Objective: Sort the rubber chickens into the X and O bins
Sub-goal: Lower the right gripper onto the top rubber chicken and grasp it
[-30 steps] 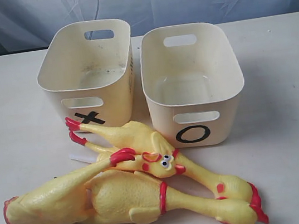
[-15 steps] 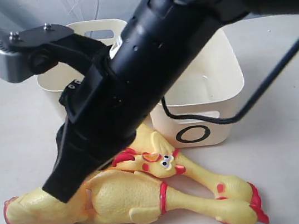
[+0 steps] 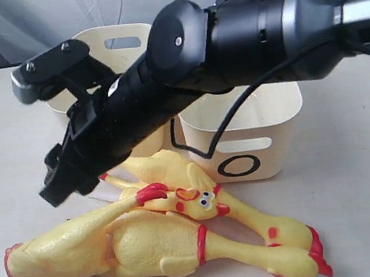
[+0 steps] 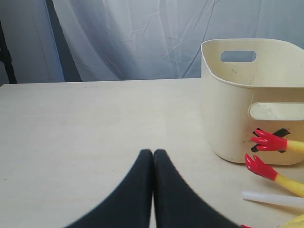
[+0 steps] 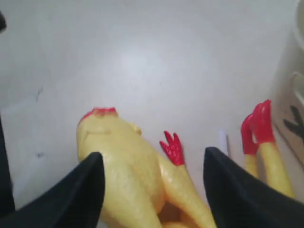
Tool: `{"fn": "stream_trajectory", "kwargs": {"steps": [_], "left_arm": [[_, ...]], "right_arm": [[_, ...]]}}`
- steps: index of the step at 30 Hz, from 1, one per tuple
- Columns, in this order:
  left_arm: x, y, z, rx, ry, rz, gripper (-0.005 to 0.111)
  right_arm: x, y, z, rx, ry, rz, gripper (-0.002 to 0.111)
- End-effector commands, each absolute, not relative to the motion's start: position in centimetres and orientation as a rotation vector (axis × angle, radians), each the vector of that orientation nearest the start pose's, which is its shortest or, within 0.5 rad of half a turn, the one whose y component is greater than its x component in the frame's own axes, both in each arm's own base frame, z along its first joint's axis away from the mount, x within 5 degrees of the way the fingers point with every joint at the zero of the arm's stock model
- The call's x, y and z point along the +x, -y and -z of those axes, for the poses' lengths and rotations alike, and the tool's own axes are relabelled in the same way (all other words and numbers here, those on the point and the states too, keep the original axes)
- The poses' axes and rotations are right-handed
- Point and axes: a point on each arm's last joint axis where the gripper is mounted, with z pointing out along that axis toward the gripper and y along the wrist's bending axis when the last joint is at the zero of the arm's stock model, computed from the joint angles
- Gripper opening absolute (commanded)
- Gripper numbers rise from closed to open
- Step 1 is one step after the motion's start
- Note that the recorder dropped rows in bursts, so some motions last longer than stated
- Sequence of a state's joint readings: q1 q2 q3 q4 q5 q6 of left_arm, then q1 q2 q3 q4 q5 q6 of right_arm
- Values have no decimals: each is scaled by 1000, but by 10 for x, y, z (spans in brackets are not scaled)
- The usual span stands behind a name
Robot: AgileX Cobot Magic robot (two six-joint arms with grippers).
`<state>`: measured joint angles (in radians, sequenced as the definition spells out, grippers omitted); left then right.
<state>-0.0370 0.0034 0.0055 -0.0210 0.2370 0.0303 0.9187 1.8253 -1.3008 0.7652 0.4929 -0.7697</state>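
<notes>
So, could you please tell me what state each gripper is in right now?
Left gripper: shut, holding nothing.
Right gripper: open, empty, above a plump rubber chicken.

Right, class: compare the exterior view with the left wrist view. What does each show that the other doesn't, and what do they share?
Only the exterior view: the O bin, the piled chickens whole, heads included, and the right gripper hanging over them.
Only the left wrist view: the left gripper, jaws shut, and the black X on its bin.
Both: the X bin, the table and a chicken's yellow legs.
</notes>
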Motion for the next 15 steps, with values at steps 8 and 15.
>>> {"fn": "stream_trajectory", "kwargs": {"steps": [8, 15], "left_arm": [[55, 3, -192, 48, -1715, 25, 0], [55, 3, -192, 48, -1715, 25, 0]], "right_arm": [[188, -358, -204, -1888, -1790, -635, 45], [188, -360, -193, -1983, -1706, -504, 45]]}}
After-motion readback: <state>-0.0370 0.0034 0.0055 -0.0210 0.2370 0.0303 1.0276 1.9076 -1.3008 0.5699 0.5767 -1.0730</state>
